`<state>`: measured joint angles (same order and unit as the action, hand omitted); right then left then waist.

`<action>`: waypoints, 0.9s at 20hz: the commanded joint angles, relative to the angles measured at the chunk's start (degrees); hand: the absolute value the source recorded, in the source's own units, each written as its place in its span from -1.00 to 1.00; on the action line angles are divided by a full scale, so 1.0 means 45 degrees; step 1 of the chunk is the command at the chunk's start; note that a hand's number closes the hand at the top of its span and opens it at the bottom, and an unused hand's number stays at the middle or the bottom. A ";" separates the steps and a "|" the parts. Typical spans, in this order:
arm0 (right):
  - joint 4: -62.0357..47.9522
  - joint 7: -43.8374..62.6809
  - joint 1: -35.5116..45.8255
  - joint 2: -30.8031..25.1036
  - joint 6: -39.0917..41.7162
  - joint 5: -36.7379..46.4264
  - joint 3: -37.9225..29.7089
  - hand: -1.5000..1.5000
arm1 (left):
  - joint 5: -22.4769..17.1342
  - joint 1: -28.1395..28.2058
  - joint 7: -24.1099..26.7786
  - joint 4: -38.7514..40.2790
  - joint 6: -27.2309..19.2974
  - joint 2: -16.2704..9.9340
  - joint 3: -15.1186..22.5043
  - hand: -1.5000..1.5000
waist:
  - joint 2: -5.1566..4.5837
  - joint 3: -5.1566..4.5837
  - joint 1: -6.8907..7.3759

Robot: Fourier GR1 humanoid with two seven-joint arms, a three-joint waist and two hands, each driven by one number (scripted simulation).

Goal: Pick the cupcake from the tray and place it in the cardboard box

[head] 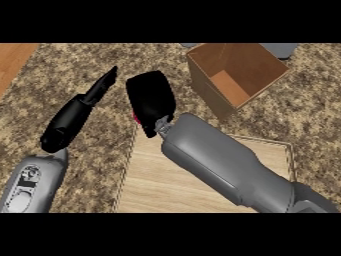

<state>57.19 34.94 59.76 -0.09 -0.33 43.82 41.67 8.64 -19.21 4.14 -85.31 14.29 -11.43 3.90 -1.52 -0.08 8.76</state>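
My right hand curls around the cupcake, only a red sliver showing, above the tray edge. It could slip before reaching the cardboard box. My left hand rests open.

Left hand: my fingers are straight, pointing up and away from me, holding nothing.
Left forearm: it enters at the lower left and runs nearly straight up.
Right hand: back turned toward me; I cannot see how the fingers are set.
Right forearm: it crosses diagonally from the lower right.
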 commanded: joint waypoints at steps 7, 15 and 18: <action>-0.1228 0.3453 0.3958 0.0019 -0.2849 -0.0832 -0.0487 1.00 | 0.0090 -0.0050 -0.0247 0.0161 -0.0203 -0.0117 -0.0336 0.00 | 0.0202 -0.0017 -0.0648; -0.3581 0.5085 0.4723 0.0018 -0.5613 -0.0222 -0.1565 1.00 | -0.0077 0.0562 -0.0635 -0.0678 -0.0264 -0.0163 -0.0538 0.00 | 0.0267 0.0008 -0.1220; -0.4680 0.4593 0.5487 -0.0302 -0.5579 -0.0394 -0.2606 1.00 | -0.0314 0.1028 0.0158 -0.0186 0.0142 -0.0637 -0.0974 0.00 | 0.0206 -0.0001 -0.1380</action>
<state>41.46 55.14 81.81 -0.44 -22.17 41.83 34.31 7.81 -16.87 3.44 -86.30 14.10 -13.33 0.47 -0.58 -0.12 3.85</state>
